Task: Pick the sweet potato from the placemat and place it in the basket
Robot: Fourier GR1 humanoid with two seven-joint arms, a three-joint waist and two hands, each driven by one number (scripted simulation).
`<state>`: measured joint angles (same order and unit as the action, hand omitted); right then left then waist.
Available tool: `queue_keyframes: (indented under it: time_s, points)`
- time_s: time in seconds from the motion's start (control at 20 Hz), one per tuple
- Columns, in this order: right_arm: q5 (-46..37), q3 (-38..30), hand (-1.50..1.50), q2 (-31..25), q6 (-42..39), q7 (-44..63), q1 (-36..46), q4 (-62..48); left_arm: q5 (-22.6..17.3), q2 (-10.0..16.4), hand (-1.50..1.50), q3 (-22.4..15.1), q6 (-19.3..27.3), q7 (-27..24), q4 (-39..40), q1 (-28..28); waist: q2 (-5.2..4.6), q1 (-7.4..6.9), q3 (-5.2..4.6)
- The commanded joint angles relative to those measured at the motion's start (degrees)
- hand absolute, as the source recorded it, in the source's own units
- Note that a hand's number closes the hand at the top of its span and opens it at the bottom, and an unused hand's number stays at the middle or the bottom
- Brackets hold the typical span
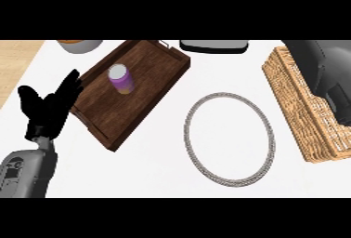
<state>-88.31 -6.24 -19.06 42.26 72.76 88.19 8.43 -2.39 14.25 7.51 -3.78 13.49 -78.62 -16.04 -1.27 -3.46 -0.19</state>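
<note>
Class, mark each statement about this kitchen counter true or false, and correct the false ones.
1. The purple canister stands upright on the wooden tray. True.
2. The round placemat lies inside the tray. False: it lies on the counter, between the tray and the wicker basket.
3. The left hand is open, fingers up, left of the tray. True.
4. The basket sits at the view's left edge. False: it is at the right, under the right forearm.
</note>
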Motion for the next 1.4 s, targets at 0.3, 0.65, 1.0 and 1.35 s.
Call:
queue_keyframes:
  time_s: [0.3,0.65,1.0,1.35]
  points:
    - [-2.84,-0.65,1.5,-0.44,4.52,12.53,-8.1,0.14,-0.92,1.16,0.0,1.73,-0.29,0.49,-1.14,1.93,0.77,1.78,0.16]
    - [-2.66,-2.84,1.5,-0.25,8.99,12.5,-12.52,3.35,-1.37,1.58,0.0,1.98,-1.46,-0.14,-1.35,3.32,0.79,2.02,0.17]
    - [-3.07,-8.21,-1.5,-4.92,13.36,12.51,-18.36,6.25,-1.64,2.51,0.0,2.51,-1.85,0.71,-1.95,3.01,0.84,2.5,0.18]
    - [-5.25,-9.32,-1.5,-3.07,12.35,9.87,-19.93,9.11,-0.03,0.86,0.0,1.81,0.69,1.27,-0.75,0.99,0.89,2.37,0.19]
